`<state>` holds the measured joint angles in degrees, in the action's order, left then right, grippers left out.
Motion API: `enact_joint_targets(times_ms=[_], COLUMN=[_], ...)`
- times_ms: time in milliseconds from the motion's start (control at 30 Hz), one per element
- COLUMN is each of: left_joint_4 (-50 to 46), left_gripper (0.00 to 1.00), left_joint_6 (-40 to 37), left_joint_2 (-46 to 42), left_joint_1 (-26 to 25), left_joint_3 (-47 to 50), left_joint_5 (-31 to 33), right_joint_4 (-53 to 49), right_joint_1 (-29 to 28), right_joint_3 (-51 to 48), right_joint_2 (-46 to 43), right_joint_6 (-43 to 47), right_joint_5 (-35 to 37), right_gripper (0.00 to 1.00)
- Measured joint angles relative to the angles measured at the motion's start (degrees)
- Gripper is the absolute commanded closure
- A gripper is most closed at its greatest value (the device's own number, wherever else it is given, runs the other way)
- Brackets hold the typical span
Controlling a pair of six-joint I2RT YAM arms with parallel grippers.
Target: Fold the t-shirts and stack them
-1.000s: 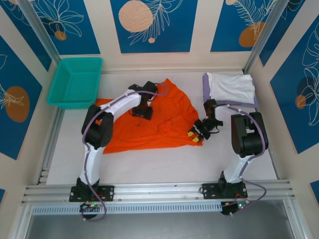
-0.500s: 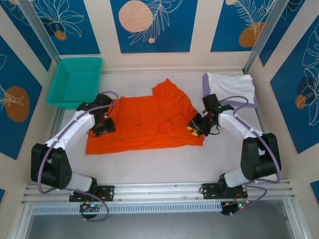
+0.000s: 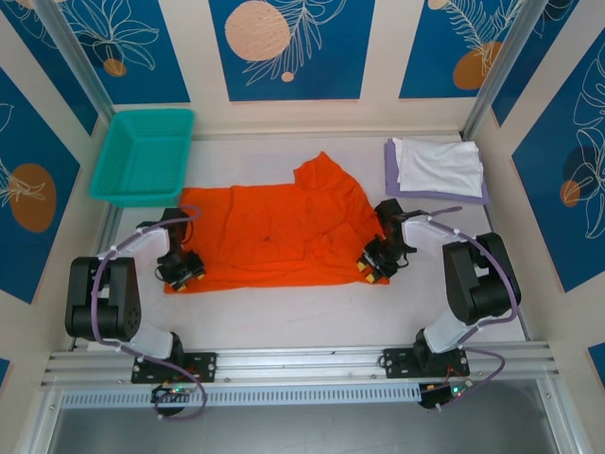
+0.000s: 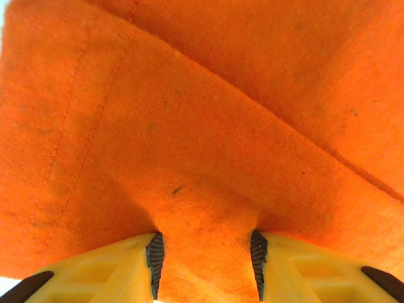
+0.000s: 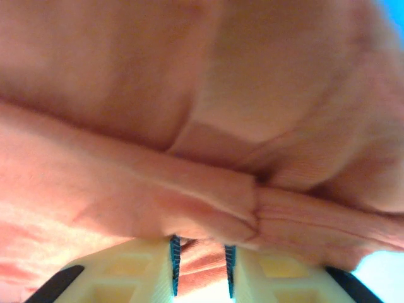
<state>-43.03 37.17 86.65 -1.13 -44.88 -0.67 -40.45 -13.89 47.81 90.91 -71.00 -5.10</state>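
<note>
Bench [image 3: 312,303], pale, walled in. Orange t-shirt [image 3: 274,236] lies mid-bench, spread wide but not flat: the far-right part is bunched up, with wrinkles across the middle. Teal basket [image 3: 142,156] sits in the far-left corner, apart from the cloth. White t-shirt [image 3: 440,165] is folded and sits on the lavender t-shirt [image 3: 390,172] at far right, near the orange one but not touching it.

My left fingers [image 3: 182,270] are at the near-left corner of the orange t-shirt, with the pads still apart over the cloth. My right fingers [image 3: 368,270] are at the near-right corner, clamped narrow on a thick rolled hem.

Risks, as I judge them:
- The left gripper is still part open, so a lift could slip it off the corner.
- The right side holds several layers, so a fold could drag the bunched part along and come out crooked.
- An uneven pull between the two sides would skew the shirt.
- A swing to the far right could nudge the stack.

Hard to tell:
- How many layers the right side has hold of.
- Where the sleeves and the collar lie.
- The right wrist view is washed out and blurry.
- Most of the lavender t-shirt is covered by the white one.
</note>
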Motion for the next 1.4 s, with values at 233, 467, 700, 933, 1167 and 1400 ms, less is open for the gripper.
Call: enact_joint_targets(times_ms=[233,467,700,933,1167,1400], left_joint_4=[0.4,-2.5,-4.0,-10.0,-15.5,-16.0], left_gripper=[0.55,0.53,0.53,0.45,0.21,0.14], left_joint_6=[-0.1,0.8,6.8,12.4,10.4,-1.1], left_joint_2=[-1.5,-3.5,-8.2,-13.7,-11.3,5.1], left_joint_1=[0.0,-2.5,-3.7,-3.8,-4.0,-4.4], left_joint_3=[1.3,3.1,7.5,9.1,-9.3,-36.3], left_joint_5=[-1.4,-3.4,-5.6,-4.6,-0.7,2.2], right_joint_4=[-4.4,-5.7,-7.3,-10.8,-16.0,-12.5], right_joint_1=[5.1,10.8,12.8,14.0,13.9,8.8], right_joint_3=[-6.0,-13.3,-17.3,-17.4,-9.8,7.5], right_joint_2=[-6.7,-14.5,-21.8,-24.4,-29.5,-24.9], right_joint_6=[-5.9,-6.9,-7.0,-7.0,-7.0,-2.3], right_joint_5=[2.2,1.3,1.3,2.2,5.9,14.6], right_gripper=[0.71,0.70,0.67,0.65,0.57,0.29])
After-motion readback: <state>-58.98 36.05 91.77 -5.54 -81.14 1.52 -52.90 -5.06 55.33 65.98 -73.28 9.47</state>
